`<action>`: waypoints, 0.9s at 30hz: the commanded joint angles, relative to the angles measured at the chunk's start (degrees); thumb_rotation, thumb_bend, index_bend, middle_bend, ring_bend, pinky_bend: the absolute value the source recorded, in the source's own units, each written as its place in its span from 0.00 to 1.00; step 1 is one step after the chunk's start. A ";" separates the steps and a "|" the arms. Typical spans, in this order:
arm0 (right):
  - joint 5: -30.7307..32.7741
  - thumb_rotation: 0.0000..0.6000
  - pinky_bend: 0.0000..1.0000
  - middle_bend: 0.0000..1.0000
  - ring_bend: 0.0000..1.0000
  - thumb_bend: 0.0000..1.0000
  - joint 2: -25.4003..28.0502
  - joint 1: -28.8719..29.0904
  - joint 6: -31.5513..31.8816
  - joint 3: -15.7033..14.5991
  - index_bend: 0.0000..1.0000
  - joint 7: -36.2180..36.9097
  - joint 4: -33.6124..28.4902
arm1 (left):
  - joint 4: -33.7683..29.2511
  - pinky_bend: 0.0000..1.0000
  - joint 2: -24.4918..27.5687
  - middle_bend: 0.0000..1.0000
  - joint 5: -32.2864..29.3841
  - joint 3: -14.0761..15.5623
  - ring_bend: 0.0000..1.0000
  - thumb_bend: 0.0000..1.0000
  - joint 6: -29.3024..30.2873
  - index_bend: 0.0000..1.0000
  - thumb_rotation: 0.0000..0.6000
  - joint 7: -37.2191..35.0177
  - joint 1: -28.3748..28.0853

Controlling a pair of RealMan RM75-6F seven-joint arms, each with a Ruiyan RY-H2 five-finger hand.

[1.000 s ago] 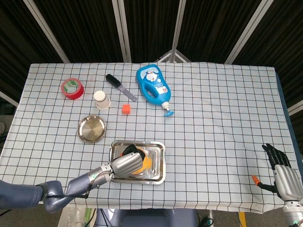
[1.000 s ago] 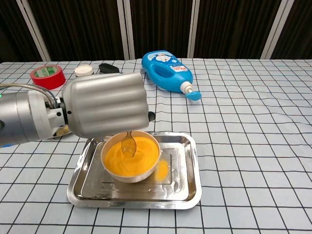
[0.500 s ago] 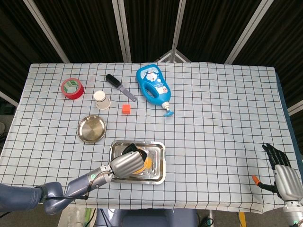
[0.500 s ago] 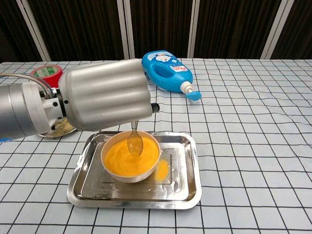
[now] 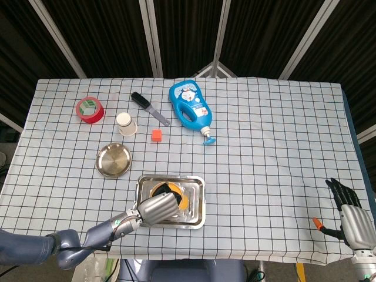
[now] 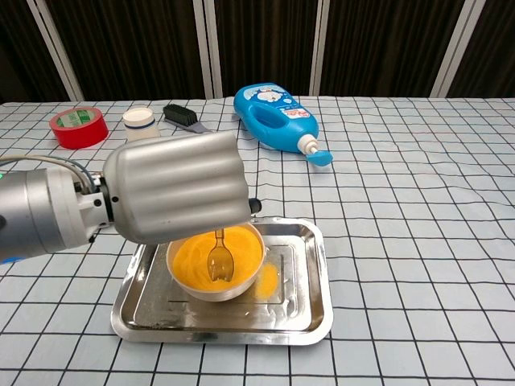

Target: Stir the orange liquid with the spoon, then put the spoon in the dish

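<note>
A white bowl of orange liquid [image 6: 199, 259] stands in a steel tray [image 6: 302, 310], also seen from the head view as the tray [image 5: 199, 202]. My left hand [image 6: 177, 186] hovers over the bowl and holds a spoon [image 6: 219, 256] whose bowl dips into the liquid. In the head view the left hand [image 5: 157, 207] covers most of the bowl. The round steel dish [image 5: 113, 160] lies left of and beyond the tray. My right hand [image 5: 352, 217] hangs at the table's near right edge, fingers apart, holding nothing.
At the back of the table lie a blue bottle [image 5: 190, 107], a black brush [image 5: 149, 108], a white lidded jar, a red tape roll [image 5: 89, 110] and a small orange cube [image 5: 156, 135]. The orange tip at the right hand is its own thumb.
The left hand has come down and toward the near side of the bowl, carrying the spoon from the far rim into the liquid nearer the front. The right hand stayed still.
</note>
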 commanded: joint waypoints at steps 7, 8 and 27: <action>-0.01 1.00 0.00 0.00 0.00 0.31 -0.01 0.02 -0.03 0.00 0.00 -0.04 -0.01 | 2.97 1.00 -1.27 1.00 -2.74 -1.67 1.00 0.73 -0.62 0.80 1.00 0.97 1.37; -0.02 1.00 0.00 0.00 0.00 0.31 -0.01 0.02 -0.02 -0.01 0.00 -0.05 -0.01 | 3.22 1.00 -1.33 1.00 -2.98 -1.86 1.00 0.73 -0.63 0.80 1.00 1.03 1.47; -0.15 1.00 0.00 0.00 0.00 0.31 -0.05 -0.01 0.04 -0.07 0.00 -0.17 -0.02 | 0.36 1.00 -0.43 1.00 -2.77 -4.28 1.00 0.73 1.81 0.80 1.00 -2.79 2.93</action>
